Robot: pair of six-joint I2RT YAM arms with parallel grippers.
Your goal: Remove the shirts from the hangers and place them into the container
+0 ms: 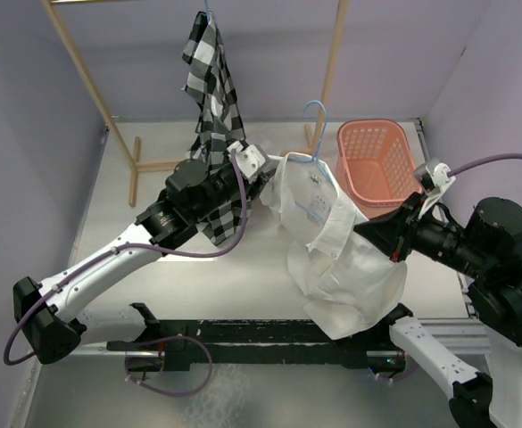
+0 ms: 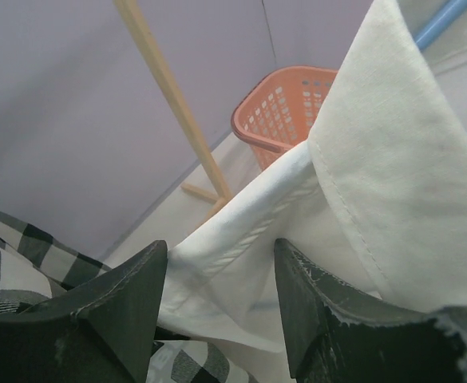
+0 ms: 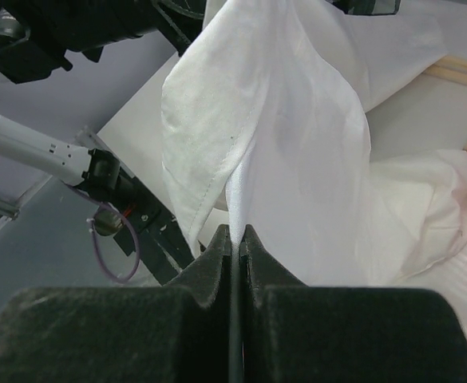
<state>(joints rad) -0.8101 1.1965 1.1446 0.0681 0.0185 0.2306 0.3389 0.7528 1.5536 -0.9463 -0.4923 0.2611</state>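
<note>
The white shirt (image 1: 341, 259) hangs between my two grippers over the table, still on a light-blue hanger (image 1: 314, 125) whose hook rises above its collar. My right gripper (image 1: 364, 230) is shut on a pinch of the white shirt (image 3: 297, 120), and the fabric rises straight out of the closed right gripper (image 3: 235, 231). My left gripper (image 2: 221, 263) is open at the collar side, with a fold of the white shirt (image 2: 393, 159) lying between its spread fingers. The plaid shirt (image 1: 211, 80) hangs on the rack from another blue hanger (image 1: 209, 12). The pink basket (image 1: 377, 160) stands at the back right.
The wooden rack's poles (image 1: 82, 80) slant up at the back left and back right, and its foot (image 1: 136, 169) rests on the table. A pole (image 2: 169, 88) and the basket (image 2: 285, 108) stand beyond my left fingers. Purple walls close in the sides.
</note>
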